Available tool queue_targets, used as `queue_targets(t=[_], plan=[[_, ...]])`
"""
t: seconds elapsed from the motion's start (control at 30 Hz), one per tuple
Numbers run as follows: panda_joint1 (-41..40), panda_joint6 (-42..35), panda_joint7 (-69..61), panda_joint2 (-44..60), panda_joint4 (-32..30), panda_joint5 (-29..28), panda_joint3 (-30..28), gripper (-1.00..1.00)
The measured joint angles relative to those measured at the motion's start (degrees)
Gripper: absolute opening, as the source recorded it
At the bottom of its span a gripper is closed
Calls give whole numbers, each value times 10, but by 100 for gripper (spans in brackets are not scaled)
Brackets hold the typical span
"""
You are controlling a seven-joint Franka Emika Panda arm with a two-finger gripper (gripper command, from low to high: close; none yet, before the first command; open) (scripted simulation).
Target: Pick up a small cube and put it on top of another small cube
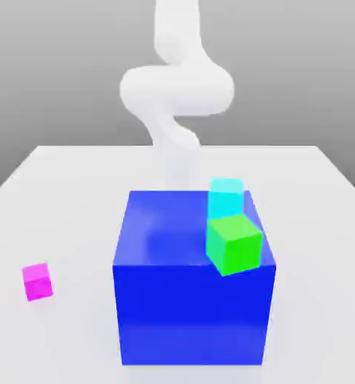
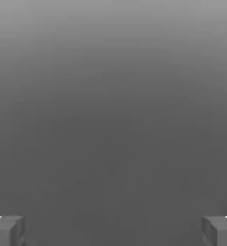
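The small magenta cube [image 1: 37, 281] lies alone on the white table, near the exterior view's left. A green cube [image 1: 235, 244] rests on top of the large blue block [image 1: 194, 300], at its right front edge. Right behind the green one sits a cyan cube [image 1: 226, 196]. My white arm [image 1: 176, 90] rises behind the blue block and out of the top of the exterior view, with the hand out of frame. In the hand view my gripper [image 2: 113, 230] is open, its two grey fingertips [image 2: 7, 230] far apart, with only plain grey between them.
The large blue block stands in the middle of the table [image 1: 75, 187] and is much taller than the small cubes. White table surface extends to both sides of the block and behind it.
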Motion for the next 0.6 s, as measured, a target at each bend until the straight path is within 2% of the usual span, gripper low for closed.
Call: queue_targets(t=[0.37, 0.6], plan=[[-138, 137, 119, 232, -113, -28, -67, 0], [-215, 223, 162, 378, -183, -2, -129, 0]])
